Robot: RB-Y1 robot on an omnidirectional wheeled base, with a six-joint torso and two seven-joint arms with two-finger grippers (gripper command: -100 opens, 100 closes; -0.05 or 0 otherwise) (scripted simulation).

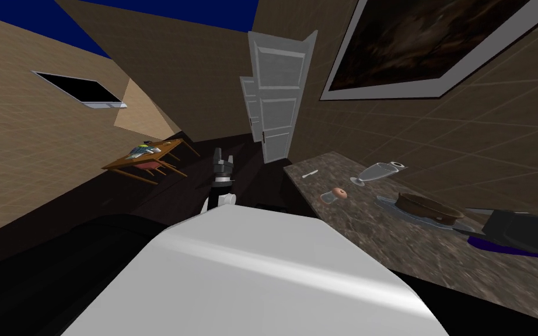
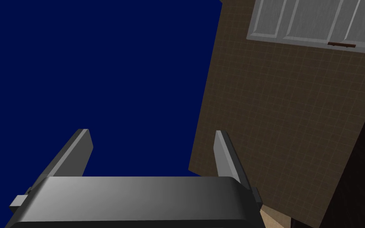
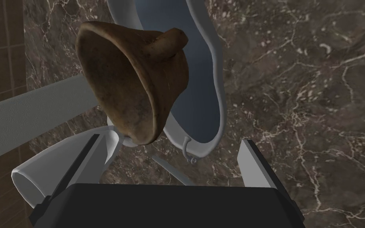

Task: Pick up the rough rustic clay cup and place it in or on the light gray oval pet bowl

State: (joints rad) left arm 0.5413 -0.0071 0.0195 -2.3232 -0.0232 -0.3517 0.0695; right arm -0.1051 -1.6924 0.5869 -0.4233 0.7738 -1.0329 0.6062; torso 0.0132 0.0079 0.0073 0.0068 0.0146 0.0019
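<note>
Right wrist view: brown cup (image 3: 134,79) on grey bowl (image 3: 220,95); right claw (image 3: 172,139) wide, left claw (image 2: 151,132) wide.

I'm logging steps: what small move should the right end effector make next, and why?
Probably back straight away. The right end effector is open, its fingers clear of the brown cup, which already rests on the light grey bowl; retreating avoids nudging it.

The rough brown clay cup (image 3: 138,79), flared with a stubby handle, rests on the light grey oval pet bowl (image 3: 202,91), which lies on the dark marbled bench (image 1: 378,245), right side.
</note>
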